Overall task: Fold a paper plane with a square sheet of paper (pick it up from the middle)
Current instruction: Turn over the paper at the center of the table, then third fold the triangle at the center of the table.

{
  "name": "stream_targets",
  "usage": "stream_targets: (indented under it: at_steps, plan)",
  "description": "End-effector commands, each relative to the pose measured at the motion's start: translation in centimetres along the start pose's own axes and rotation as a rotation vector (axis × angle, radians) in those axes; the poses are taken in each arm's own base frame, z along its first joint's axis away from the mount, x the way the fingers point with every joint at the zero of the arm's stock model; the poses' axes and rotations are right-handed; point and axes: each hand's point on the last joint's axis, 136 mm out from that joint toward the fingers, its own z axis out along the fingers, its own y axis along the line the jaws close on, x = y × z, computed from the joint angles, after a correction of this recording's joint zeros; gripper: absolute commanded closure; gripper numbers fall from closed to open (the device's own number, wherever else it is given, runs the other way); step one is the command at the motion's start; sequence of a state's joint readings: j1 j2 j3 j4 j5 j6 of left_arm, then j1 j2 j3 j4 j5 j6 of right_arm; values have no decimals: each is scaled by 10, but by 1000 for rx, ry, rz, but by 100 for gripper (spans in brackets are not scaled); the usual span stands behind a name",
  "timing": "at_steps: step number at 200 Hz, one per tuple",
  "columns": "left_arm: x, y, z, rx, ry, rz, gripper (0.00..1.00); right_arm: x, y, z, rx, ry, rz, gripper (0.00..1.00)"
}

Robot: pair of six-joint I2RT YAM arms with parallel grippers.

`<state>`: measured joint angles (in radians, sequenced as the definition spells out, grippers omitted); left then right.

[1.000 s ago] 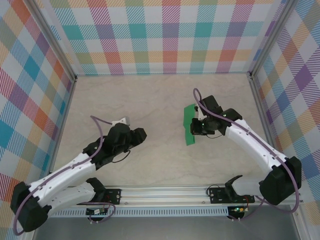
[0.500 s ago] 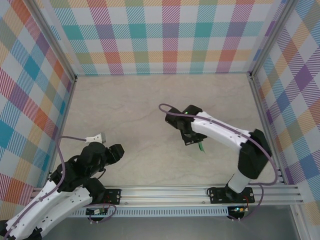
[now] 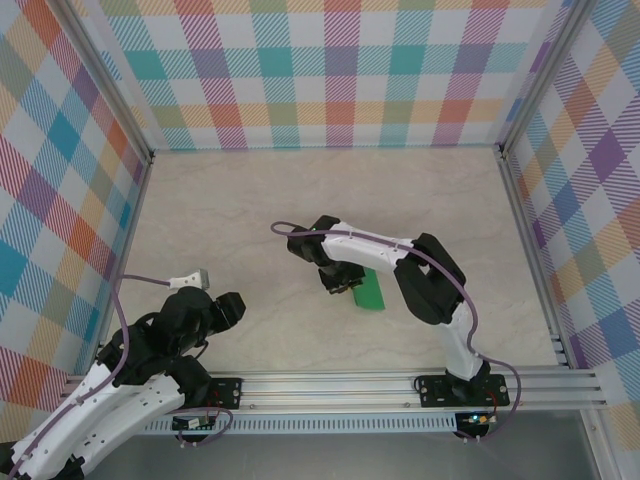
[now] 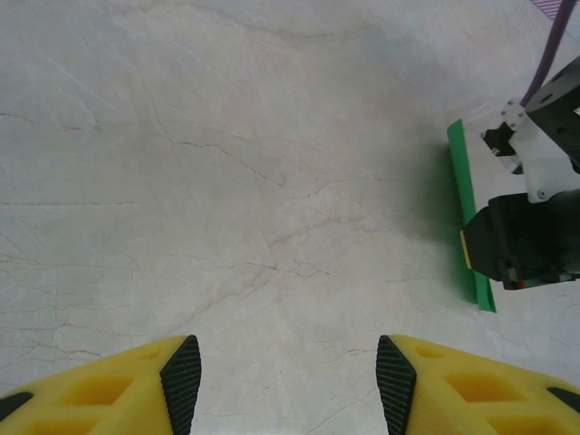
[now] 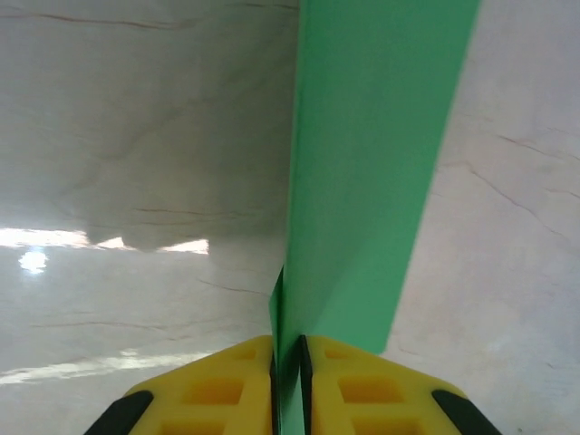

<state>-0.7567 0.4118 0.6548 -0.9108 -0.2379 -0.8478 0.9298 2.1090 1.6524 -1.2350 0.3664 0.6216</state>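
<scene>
Paper (image 3: 367, 288) (image 5: 381, 163), a green sheet, is clenched between the fingers of my right hand (image 5: 288, 362), just off the counter's (image 3: 250, 200) centre toward 4 o'clock. My left hand (image 4: 288, 381) hangs released over bare counter at 8 o'clock, fingers wide apart, well clear of it.

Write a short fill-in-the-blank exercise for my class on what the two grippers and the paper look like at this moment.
1. The paper pinched in the right gripper is coloured ____.
2. The left gripper has its jaws ____, with nothing between them.
3. Apart from their black pads, the left gripper's fingers are coloured ____.

Missing words: green; open; yellow.
</scene>
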Motion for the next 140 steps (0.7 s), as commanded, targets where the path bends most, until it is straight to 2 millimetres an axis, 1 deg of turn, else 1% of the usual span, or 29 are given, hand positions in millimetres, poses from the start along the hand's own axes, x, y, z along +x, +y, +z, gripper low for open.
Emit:
stream_targets:
  at_steps: [1, 23, 36, 54, 65, 73, 84, 91, 98, 106, 119, 130, 140]
  plan:
    - [-1, -2, 4, 10, -11, -29, 43, -7, 36, -5, -164, 2, -26, 81]
    - [0, -9, 10, 36, -3, -46, 43, -16, 59, -13, -290, -21, -45, 76]
    - [1, -11, 16, 32, 4, -54, 42, -26, 65, -18, -344, -43, -38, 76]
    - [6, -20, 30, 48, 35, -58, 41, -38, 70, -22, -434, -34, -22, 75]
    - [11, -26, 41, 58, 61, -63, 41, -43, 73, -24, -502, -25, -20, 73]
    - [13, -33, 48, 72, 72, -65, 41, -46, 74, -28, -542, -41, -17, 69]
    - [16, -39, 58, 82, 95, -62, 41, -49, 69, -38, -614, -70, -8, 58]
    - [18, -44, 64, 88, 108, -61, 41, -51, 67, -47, -676, -89, -4, 53]
    - [18, -50, 71, 94, 118, -58, 42, -52, 63, -58, -746, -111, 3, 52]
    - [20, -57, 79, 104, 131, -52, 44, -51, 57, -65, -803, -136, 14, 49]
    - [22, -71, 93, 124, 159, -42, 46, -51, 35, -76, -844, -200, 50, 44]
    - [23, -85, 105, 139, 189, -17, 48, -49, 15, -72, -853, -230, 91, 44]
    - [21, -99, 118, 153, 204, 6, 51, -44, -1, -64, -856, -233, 134, 44]
